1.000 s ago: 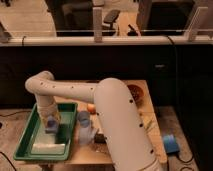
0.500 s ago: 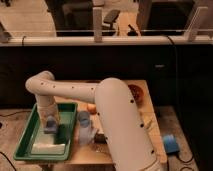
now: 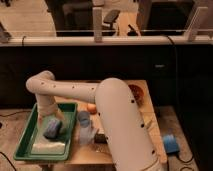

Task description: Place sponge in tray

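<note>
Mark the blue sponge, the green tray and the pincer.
Small blue soft rectangular sponge (image 3: 52, 128): camera view, its top face.
Large green plastic rectangular tray (image 3: 42, 157): camera view, near rim.
Pincer (image 3: 51, 118): camera view, its tip, just above the sponge over the tray.

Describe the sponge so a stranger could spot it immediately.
Start at the big green tray at the view's lower left. Inside it, just below the gripper, lies the sponge: a small dark blue block, unlike the pale glare nearer the front rim or the bluish cup outside.
</note>
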Robot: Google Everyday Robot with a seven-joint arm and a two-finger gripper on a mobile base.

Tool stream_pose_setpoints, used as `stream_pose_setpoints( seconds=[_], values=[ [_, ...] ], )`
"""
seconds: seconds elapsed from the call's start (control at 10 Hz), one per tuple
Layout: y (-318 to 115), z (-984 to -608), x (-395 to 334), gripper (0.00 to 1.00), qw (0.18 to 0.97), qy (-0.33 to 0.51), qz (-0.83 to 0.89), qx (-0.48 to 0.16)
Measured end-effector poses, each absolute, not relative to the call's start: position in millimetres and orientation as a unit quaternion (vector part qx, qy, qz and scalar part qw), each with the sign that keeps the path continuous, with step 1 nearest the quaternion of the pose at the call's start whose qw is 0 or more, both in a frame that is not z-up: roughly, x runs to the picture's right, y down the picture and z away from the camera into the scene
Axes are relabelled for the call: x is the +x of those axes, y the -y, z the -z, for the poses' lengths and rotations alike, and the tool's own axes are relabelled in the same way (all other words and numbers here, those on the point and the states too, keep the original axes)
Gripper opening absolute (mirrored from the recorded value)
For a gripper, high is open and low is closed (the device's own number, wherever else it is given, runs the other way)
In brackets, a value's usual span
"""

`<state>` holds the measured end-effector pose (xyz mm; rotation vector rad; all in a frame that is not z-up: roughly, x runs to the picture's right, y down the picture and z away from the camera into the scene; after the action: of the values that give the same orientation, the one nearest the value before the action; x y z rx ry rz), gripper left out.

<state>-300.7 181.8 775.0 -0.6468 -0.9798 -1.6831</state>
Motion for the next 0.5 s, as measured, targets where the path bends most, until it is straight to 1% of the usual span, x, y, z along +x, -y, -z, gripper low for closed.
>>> stream_pose_setpoints(
  seconds=[0.5],
  values=[
    [-182.2, -774.6, -300.7, 0.80, 0.513, 0.412, 0.704, -0.267]
  ],
)
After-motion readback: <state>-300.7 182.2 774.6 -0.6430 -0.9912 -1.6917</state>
